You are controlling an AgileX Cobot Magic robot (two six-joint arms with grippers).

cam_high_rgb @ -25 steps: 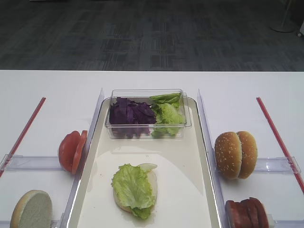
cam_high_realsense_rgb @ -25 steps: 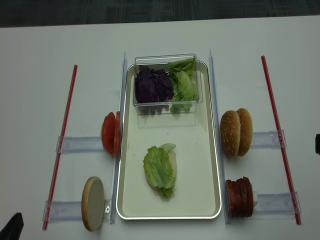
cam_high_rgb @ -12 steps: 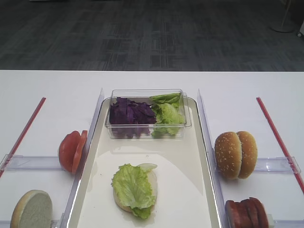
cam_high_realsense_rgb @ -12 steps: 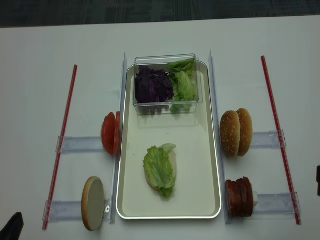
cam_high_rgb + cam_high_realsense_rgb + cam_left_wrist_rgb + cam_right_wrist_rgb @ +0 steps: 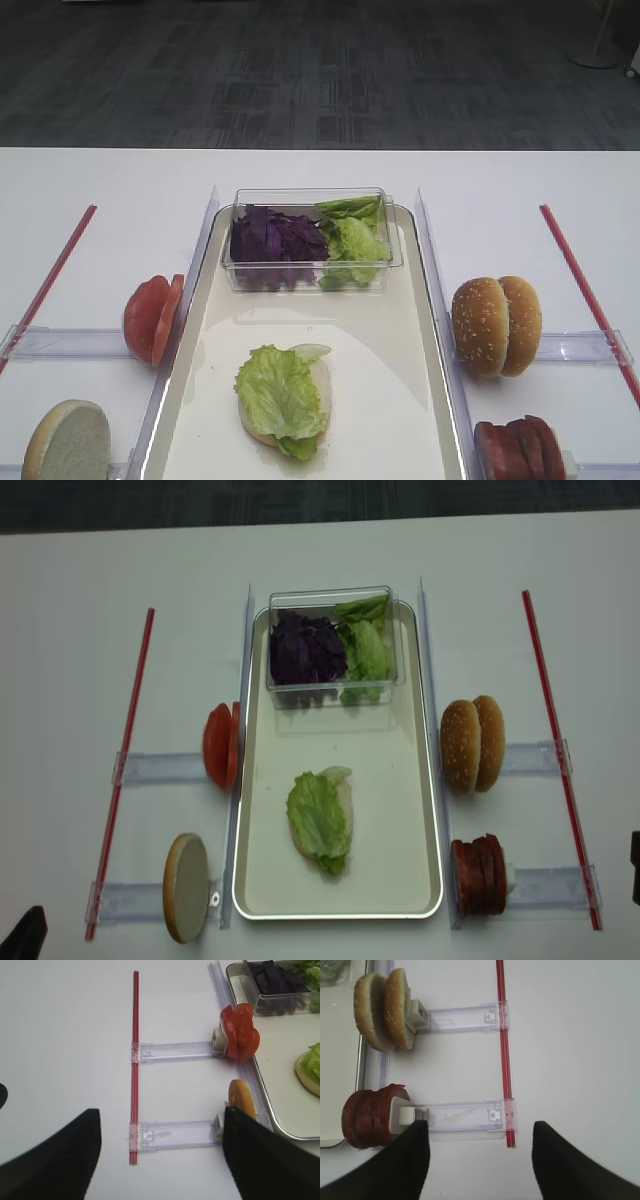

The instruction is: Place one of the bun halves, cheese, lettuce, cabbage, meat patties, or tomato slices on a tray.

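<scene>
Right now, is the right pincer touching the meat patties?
Apart. The right wrist view shows the open right pincer empty, with table showing between its fingers and the meat patties.

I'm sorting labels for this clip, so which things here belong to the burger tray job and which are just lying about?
Job:
- long cream-white tray
- pale bun half under ruffled green lettuce leaf
- sesame bun halves
- cut-face bun half
- red tomato slices
- dark brown meat patties
- purple shredded cabbage

Lying about:
- red strips
- clear plastic holders

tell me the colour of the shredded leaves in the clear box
Dark purple shredded cabbage, clearest in the realsense high view.
</scene>
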